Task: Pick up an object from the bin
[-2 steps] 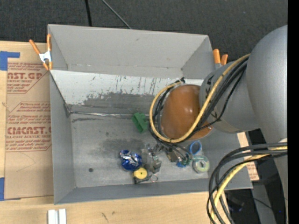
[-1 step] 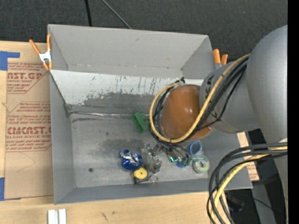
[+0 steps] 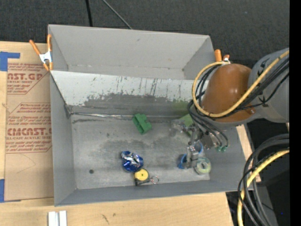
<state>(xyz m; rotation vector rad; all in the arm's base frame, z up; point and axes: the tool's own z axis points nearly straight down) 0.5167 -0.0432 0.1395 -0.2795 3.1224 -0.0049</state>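
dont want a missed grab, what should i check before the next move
1. Pincer down among things: ok, it is low in the bin, near the front on the view's right.
2. Target singled out: cannot tell; a small blue piece and a pale ring both lie right by it.
3. Target free of neighbours: not ok, those two lie close together.
4. Pincer already holding something: cannot tell.
5. Other things out of the way: ok, green block, crumpled blue thing and yellow disc lie apart.

On the floor of the grey bin [image 3: 101,142] I record a green block [image 3: 142,124], blue crumpled wrapper [image 3: 131,160], yellow disc [image 3: 141,175] and pale ring [image 3: 202,166].
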